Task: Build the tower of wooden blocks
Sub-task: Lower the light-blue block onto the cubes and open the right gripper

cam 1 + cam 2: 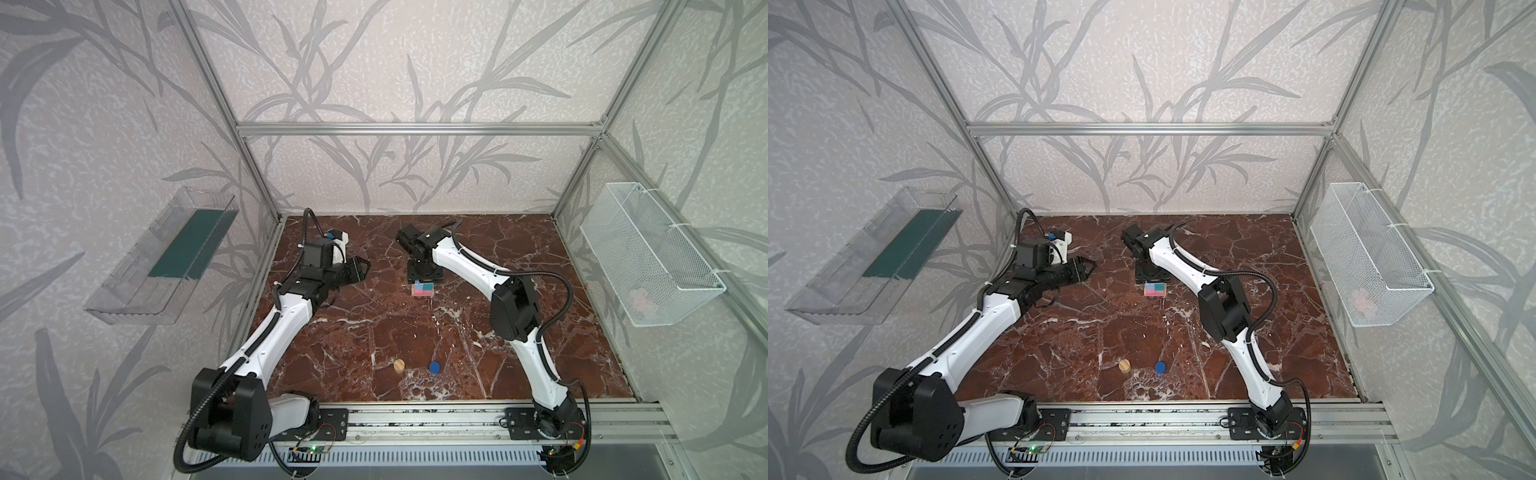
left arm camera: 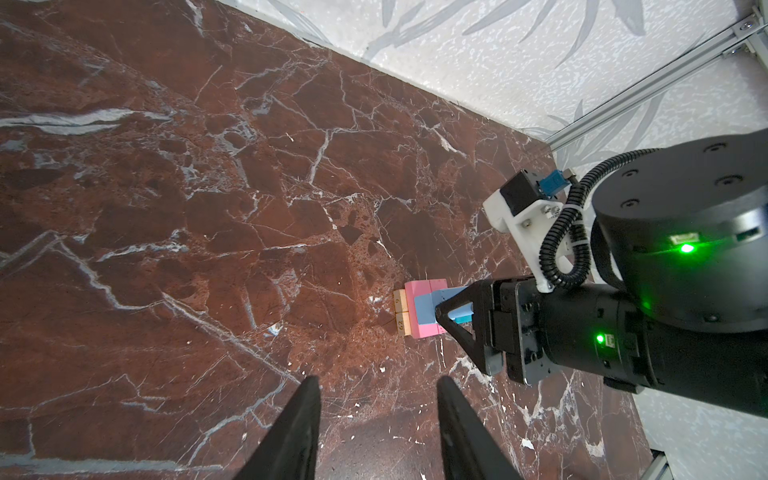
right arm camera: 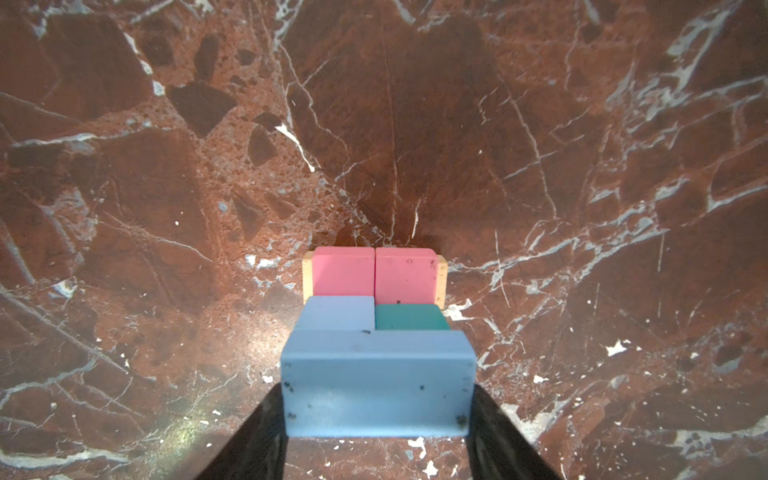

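Observation:
The tower [image 1: 423,289] stands mid-table. In the right wrist view, two tan bars [image 3: 307,274] lie lowest and two pink bars [image 3: 376,274] across them. On the pink bars sit a light blue block [image 3: 338,313] and a teal cube [image 3: 409,316]. My right gripper [image 3: 376,415] is shut on a second light blue block [image 3: 376,386], held against those two; whether it rests on the pink bars I cannot tell. My left gripper [image 2: 378,386] hangs open and empty to the tower's left. The tan cylinder [image 1: 399,365] and dark blue cylinder [image 1: 434,366] stand near the front edge.
A clear plastic bin [image 1: 162,257] hangs on the left wall and a white wire basket [image 1: 648,253] on the right wall. An aluminium rail [image 1: 415,419] with both arm bases runs along the table's front edge. Frame posts stand at the back corners.

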`<move>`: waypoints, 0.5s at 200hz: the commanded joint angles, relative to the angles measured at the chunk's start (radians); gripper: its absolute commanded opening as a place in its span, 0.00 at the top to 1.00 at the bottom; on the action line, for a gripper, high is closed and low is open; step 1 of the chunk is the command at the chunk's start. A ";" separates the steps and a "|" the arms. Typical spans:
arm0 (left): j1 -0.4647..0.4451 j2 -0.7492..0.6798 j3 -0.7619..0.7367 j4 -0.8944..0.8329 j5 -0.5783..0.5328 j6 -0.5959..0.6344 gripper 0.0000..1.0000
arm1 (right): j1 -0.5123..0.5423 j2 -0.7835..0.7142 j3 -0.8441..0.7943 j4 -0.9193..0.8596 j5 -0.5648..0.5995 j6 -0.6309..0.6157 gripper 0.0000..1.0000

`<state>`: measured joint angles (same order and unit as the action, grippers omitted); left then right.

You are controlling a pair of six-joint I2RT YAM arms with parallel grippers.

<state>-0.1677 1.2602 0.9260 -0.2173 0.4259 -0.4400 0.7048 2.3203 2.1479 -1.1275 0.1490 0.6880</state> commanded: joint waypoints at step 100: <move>0.011 -0.007 -0.014 -0.008 0.019 0.006 0.55 | 0.004 -0.040 0.010 -0.027 0.035 0.018 0.03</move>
<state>-0.1669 1.2602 0.9260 -0.2173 0.4324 -0.4400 0.7052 2.3203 2.1479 -1.1301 0.1524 0.6930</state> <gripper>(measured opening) 0.452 0.934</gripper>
